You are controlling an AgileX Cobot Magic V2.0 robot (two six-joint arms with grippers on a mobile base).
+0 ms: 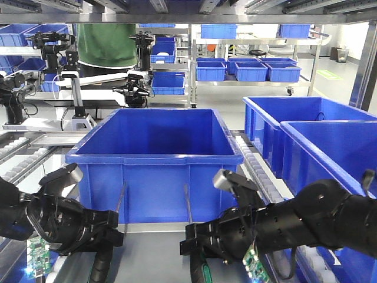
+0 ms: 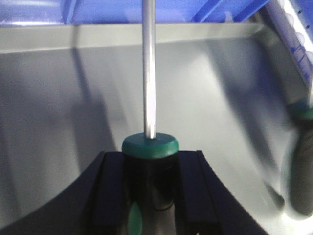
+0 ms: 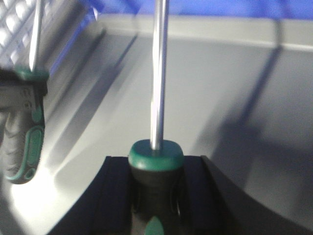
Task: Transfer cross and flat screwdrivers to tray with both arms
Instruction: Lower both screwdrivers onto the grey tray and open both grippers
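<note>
Now each black gripper has its jaws clamped on a chunky black, green-inlaid handle: the left gripper [image 1: 97, 239] holds the left screwdriver [image 2: 149, 147], the right gripper [image 1: 203, 242] the right screwdriver [image 3: 156, 161]. Both thin, smooth steel shafts point away from the robot toward the deep blue plastic bin [image 1: 156, 159], over the matte grey metal tray [image 2: 58, 98].

A wide shallow grey metal tray [image 1: 153, 259] lies nearest, just before a deep blue plastic bin [image 1: 154, 162]. Over the tray, two black-handled, steel-shafted screwdrivers sit side by side, one left [image 1: 106, 247], one right [image 1: 197, 259], shafts pointing toward the bin. Two more deep blue bins [image 1: 312, 138] stand to the right.
</note>
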